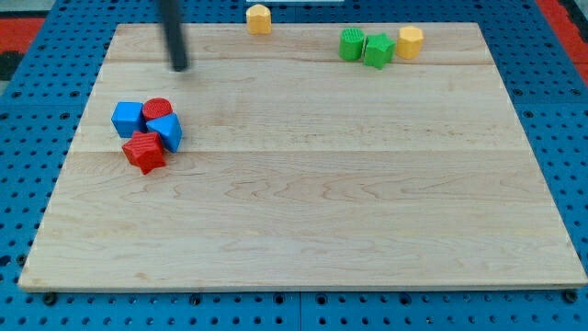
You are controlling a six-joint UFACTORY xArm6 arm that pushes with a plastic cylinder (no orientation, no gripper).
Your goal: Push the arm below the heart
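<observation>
My tip (179, 66) is near the view's top left, on the wooden board (312, 202). It touches no block. Below it and to the left is a tight cluster: a blue cube (128, 118), a red round block (157, 108), a blue wedge-like block (166, 132) and a red star (144, 152). A yellow block (259, 18) sits at the top edge, right of my tip. At the top right are a green block (351, 44), a green star (378, 51) and a second yellow block (411, 41), side by side. I cannot tell which block is heart-shaped.
The board lies on a blue perforated base (28, 184) that surrounds it on all sides. A red area (23, 23) shows at the top left corner.
</observation>
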